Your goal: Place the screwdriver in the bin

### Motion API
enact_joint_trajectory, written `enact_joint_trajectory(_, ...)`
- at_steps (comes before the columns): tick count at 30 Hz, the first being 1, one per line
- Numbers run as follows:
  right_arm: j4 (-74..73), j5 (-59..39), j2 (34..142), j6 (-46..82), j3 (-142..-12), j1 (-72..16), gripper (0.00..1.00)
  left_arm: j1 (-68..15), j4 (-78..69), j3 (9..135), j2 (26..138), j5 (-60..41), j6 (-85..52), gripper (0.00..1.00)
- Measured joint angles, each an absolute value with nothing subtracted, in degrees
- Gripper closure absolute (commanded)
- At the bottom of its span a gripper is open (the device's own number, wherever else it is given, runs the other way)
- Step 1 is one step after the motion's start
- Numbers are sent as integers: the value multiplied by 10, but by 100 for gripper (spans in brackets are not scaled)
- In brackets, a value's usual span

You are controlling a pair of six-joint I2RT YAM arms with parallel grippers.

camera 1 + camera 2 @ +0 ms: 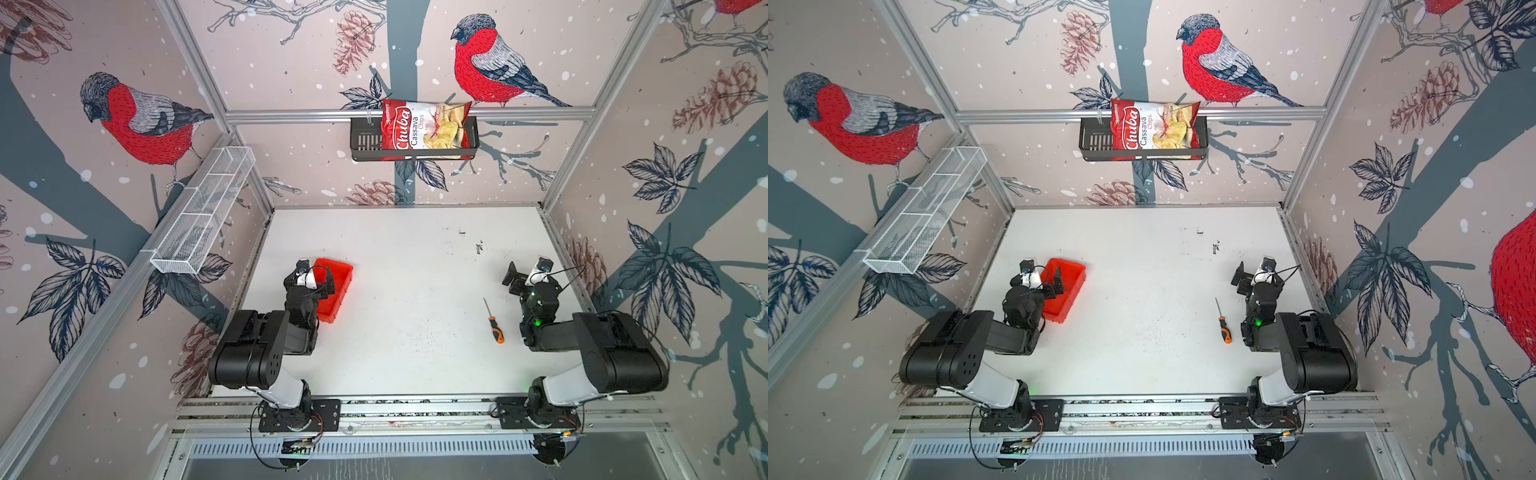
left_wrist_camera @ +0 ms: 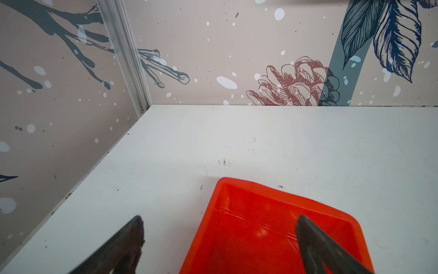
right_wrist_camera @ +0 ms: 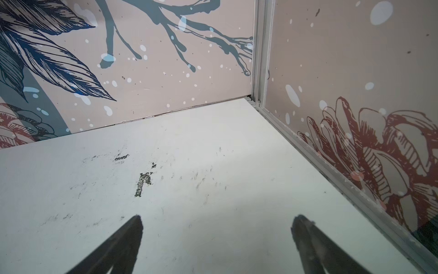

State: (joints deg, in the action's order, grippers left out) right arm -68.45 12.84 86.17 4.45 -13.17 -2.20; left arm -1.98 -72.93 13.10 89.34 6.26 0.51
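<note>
- Screwdriver [image 1: 494,321]: lies flat on the white surface [image 1: 407,291], right of centre in both top views; thin shaft toward 11 o'clock, black-and-orange handle toward 5 o'clock. Nothing touches it.
- Bin [image 1: 337,291]: red-orange tray on the left part of the surface, well apart from the screwdriver, at about 9 o'clock from it; nothing lies in the part that shows.
- Left gripper [image 2: 219,239]: jaws spread wide, holding nothing; one finger over the bin's interior, one over bare surface beside it.
- Right gripper [image 3: 216,237]: jaws spread wide, holding nothing, above scuffed bare surface; near the screwdriver, at roughly 2 o'clock from it in a top view [image 1: 1250,279].
</note>
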Motion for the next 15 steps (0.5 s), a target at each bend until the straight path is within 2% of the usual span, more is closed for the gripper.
enact_joint_trajectory(15, -684, 128, 862, 44, -132, -21, 1, -20, -729, 131, 894, 63, 5, 2)
